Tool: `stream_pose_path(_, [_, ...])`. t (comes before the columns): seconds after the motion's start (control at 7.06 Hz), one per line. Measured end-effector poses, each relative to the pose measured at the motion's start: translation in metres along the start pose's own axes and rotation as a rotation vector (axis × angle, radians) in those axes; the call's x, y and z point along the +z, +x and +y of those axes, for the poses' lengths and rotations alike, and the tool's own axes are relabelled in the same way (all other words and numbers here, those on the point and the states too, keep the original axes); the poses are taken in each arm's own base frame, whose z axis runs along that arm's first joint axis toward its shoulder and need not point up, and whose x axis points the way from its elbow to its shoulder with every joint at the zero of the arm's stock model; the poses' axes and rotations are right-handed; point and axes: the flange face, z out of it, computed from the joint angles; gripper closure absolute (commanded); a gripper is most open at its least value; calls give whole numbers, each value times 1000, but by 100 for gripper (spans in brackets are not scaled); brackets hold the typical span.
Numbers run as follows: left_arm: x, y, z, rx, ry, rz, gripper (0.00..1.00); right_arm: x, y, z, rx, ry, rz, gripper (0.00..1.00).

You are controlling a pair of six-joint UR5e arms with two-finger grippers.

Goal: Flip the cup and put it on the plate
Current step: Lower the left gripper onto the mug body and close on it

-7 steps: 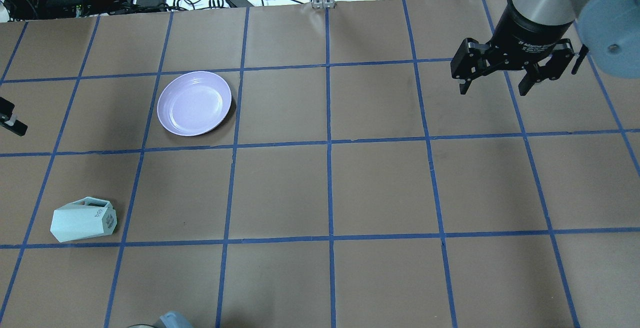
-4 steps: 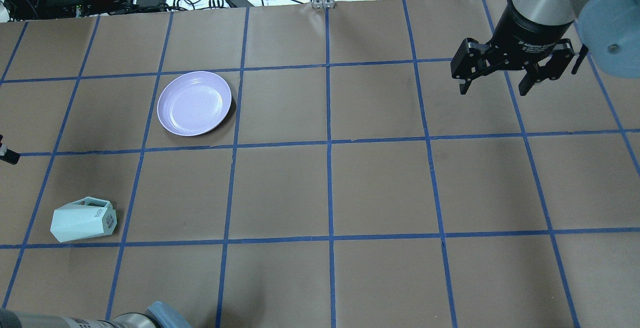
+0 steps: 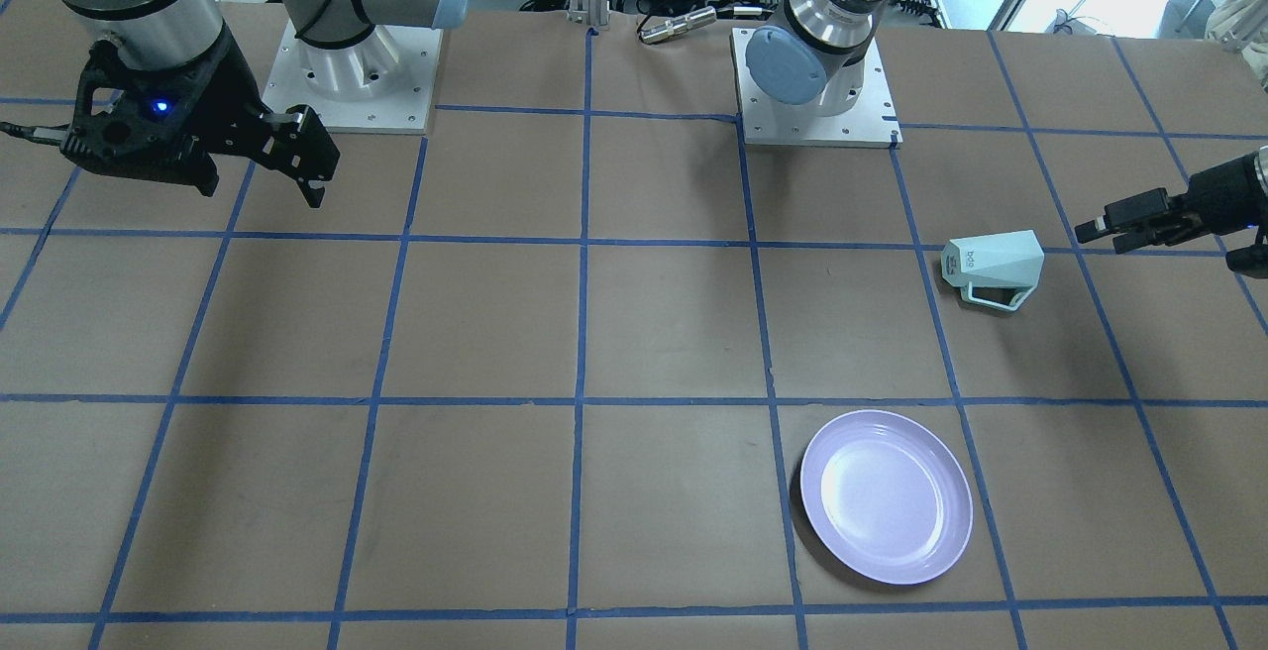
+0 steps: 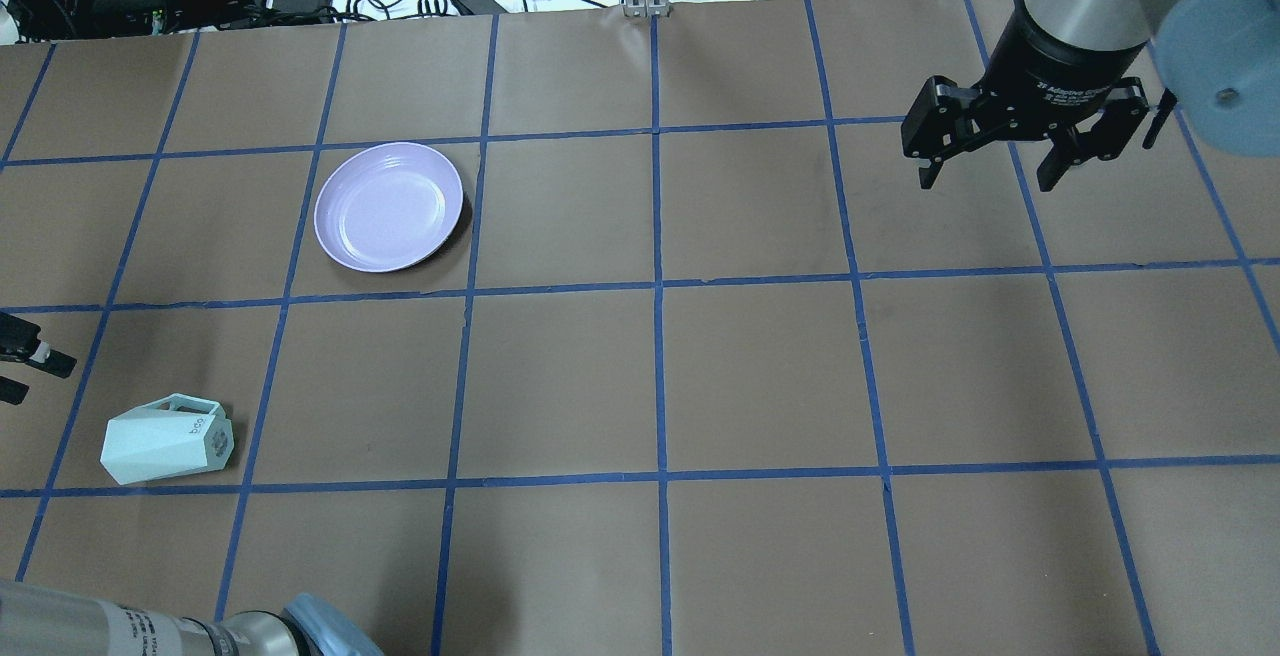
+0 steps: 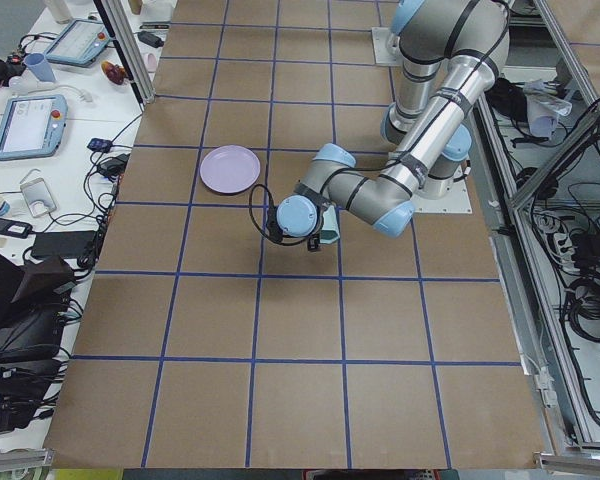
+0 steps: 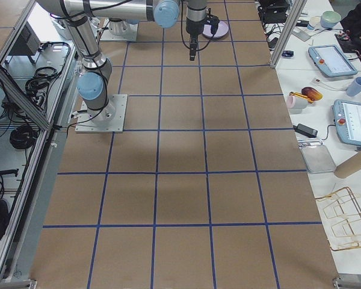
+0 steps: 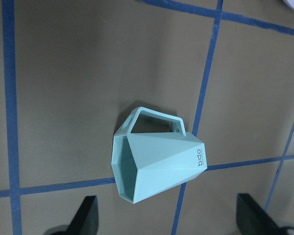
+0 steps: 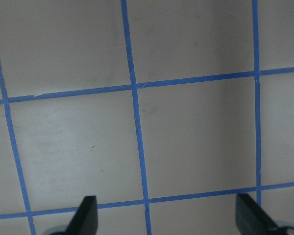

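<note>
Taped brown table (image 4: 760, 376) | 1 cup (image 4: 165, 444) on side | 1 plate (image 4: 388, 206) | left end effector (image 7: 169, 219) spread | right end effector (image 4: 988, 181) spread

The cup (image 4: 167, 444) lies on its side on the table (image 4: 760, 376), left of the plate (image 4: 388, 206) and nearer the robot. The left gripper (image 3: 1102, 232) hangs farther left of the plate, the right gripper (image 4: 1000, 171) well to its right.

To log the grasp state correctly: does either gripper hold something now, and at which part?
Nothing is held. The cup lies on its side, untouched, the open left gripper near it; the right gripper is open, far away.
</note>
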Motion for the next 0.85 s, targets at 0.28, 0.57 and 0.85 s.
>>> stream_pose_path(0.28, [25,-16,-3,-10,-19,55,0,0,0,0,0,0,-1,0])
stream_pose_path(0.57, [54,-19,-3,-22,-32,122,0,0,0,0,0,0,-1,0])
stream_pose_path(0.85, [69,-23,-3,-30,-52,145,0,0,0,0,0,0,-1,0])
